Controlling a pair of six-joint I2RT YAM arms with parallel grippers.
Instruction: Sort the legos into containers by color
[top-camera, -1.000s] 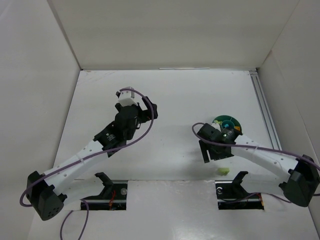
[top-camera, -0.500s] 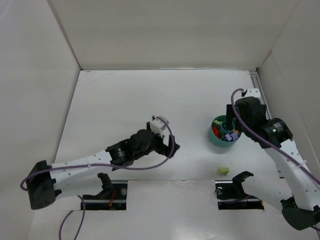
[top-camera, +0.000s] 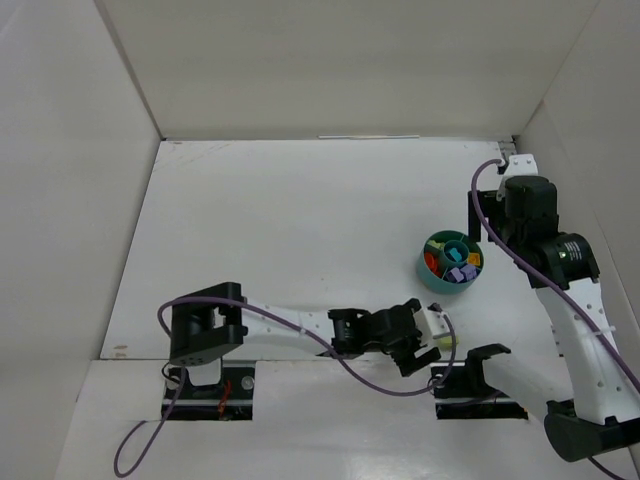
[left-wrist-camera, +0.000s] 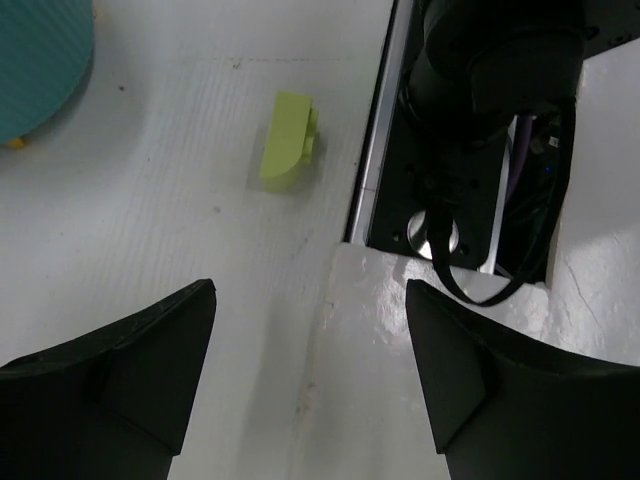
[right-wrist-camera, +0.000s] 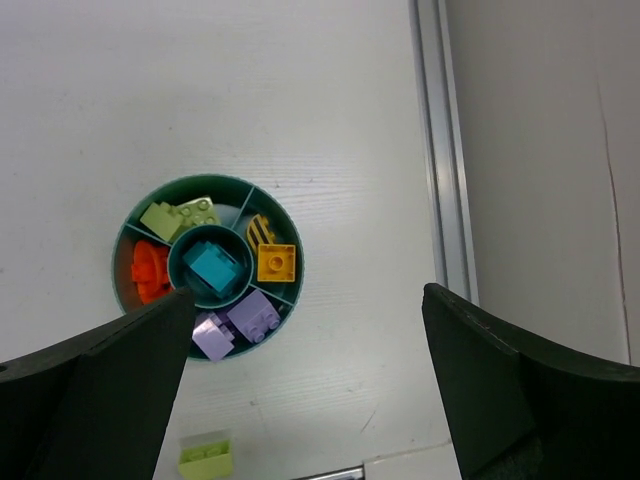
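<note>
Pale green is the one colour left outside: a single loose lego (left-wrist-camera: 288, 140) lies on the table (left-wrist-camera: 150, 250) at the near edge, just beside the cutout (left-wrist-camera: 480, 150) at the right arm's base and well apart from the bowl (left-wrist-camera: 40, 60). From the left wrist, its long axis runs away from the fingers, the far end leaning a little toward the cutout. That far end is squared and the near end is rounded.

Count what you have in the right wrist view. One bowl, with one teal brick (right-wrist-camera: 212, 268) in the central cup. Around it sit two purple bricks (right-wrist-camera: 255, 315), two yellow pieces (right-wrist-camera: 276, 262), what looks like two pale green pieces (right-wrist-camera: 197, 210), and orange-red (right-wrist-camera: 150, 272), whose number you cannot make out.

Your left gripper (left-wrist-camera: 308, 300) hangs short of the loose lego with its fingers well apart and nothing between them. Your right gripper (right-wrist-camera: 303, 295) stands high above the bowl, spread wide and empty.

Half a second ago your left arm was out at mid-table; it has since swung across to the near right. Your right arm, which was low over the bowl a second ago, has pulled up and back toward the far right. The bowl has not moved
</note>
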